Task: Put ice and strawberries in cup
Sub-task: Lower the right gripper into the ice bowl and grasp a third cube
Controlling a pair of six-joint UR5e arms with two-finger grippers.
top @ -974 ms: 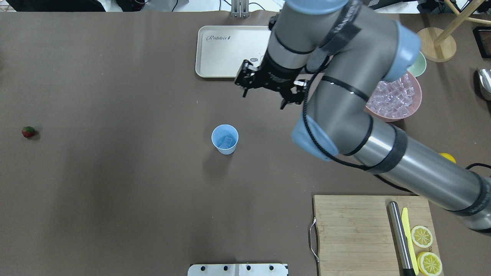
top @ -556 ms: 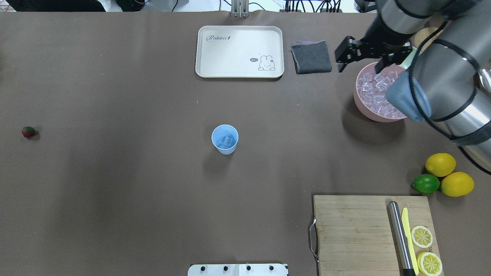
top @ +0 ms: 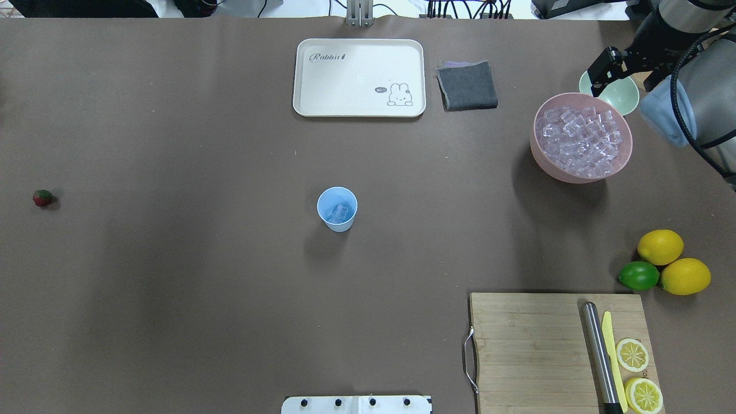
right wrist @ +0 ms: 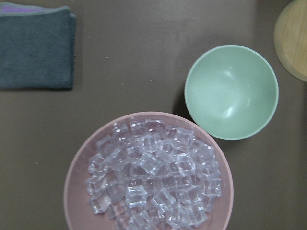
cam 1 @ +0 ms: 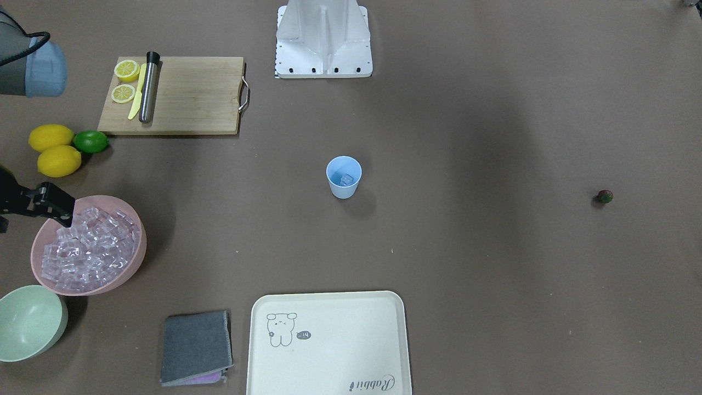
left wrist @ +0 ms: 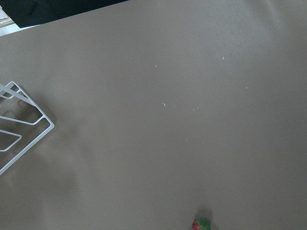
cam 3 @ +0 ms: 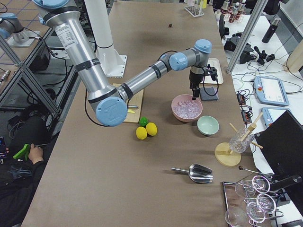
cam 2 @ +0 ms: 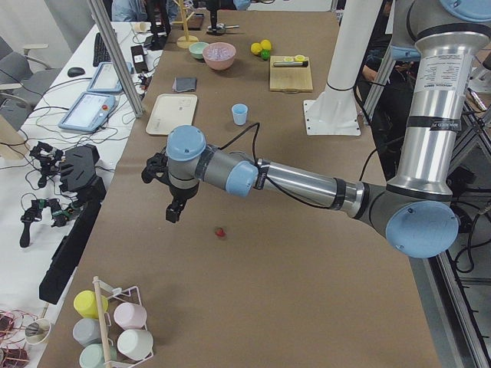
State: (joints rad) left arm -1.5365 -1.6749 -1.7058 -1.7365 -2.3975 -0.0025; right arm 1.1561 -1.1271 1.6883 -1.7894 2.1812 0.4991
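Clearly "Rabbit" reads on the tray (top: pixel 345 86); right tool (top: pixel 624 79) spread wide, empty, near the ice (top: pixel 581 141); left tool (cam 2: pixel 175 208): open, empty

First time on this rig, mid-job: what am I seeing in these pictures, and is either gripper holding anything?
Two robot arms with two-finger grippers work at a brown table. Two cameras look down from behind and in front, two from the table's ends, one sits on each wrist. The right gripper hangs open, empty, near the pink bowl of ice. The left gripper hovers near the strawberry; it is open and empty. The blue cup holds some ice.
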